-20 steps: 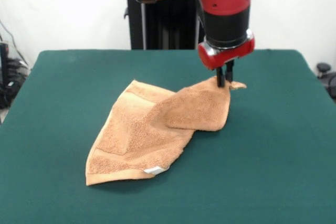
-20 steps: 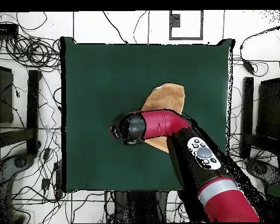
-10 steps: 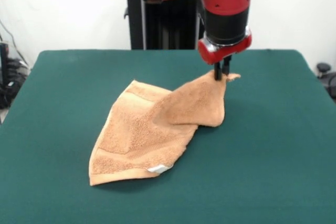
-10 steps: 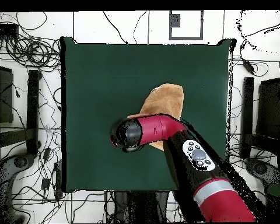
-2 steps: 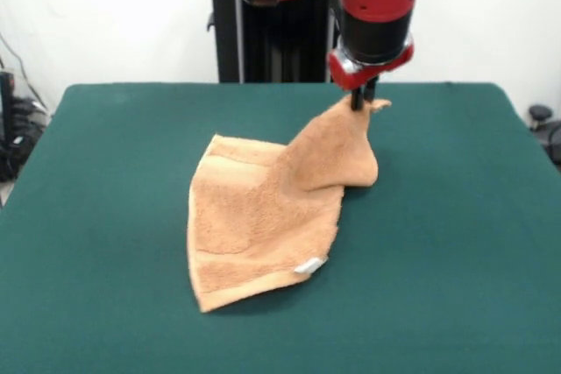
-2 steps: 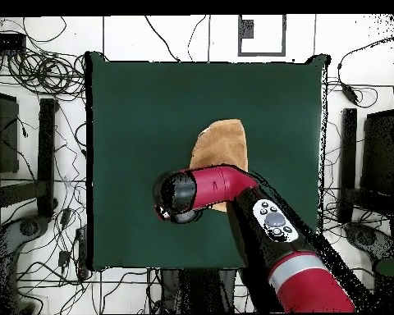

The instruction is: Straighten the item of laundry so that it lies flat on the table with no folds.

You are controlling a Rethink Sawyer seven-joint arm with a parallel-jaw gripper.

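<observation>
Towel (image 5: 263, 221) lies mid-table (image 5: 456, 243), one corner pinched in the closed gripper (image 5: 359, 102) and raised (the rest on the felt, tag side nearest the camera). You're mid-unfold; next, carry that corner outward and lay it flat.

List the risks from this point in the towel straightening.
1. The gripper pinches only a small corner of the towel, so the corner may slip out as it is pulled.
2. Most of the towel lies on the table and may drag along rather than unfold.
3. A fold under the raised part may remain when it is released.
</observation>
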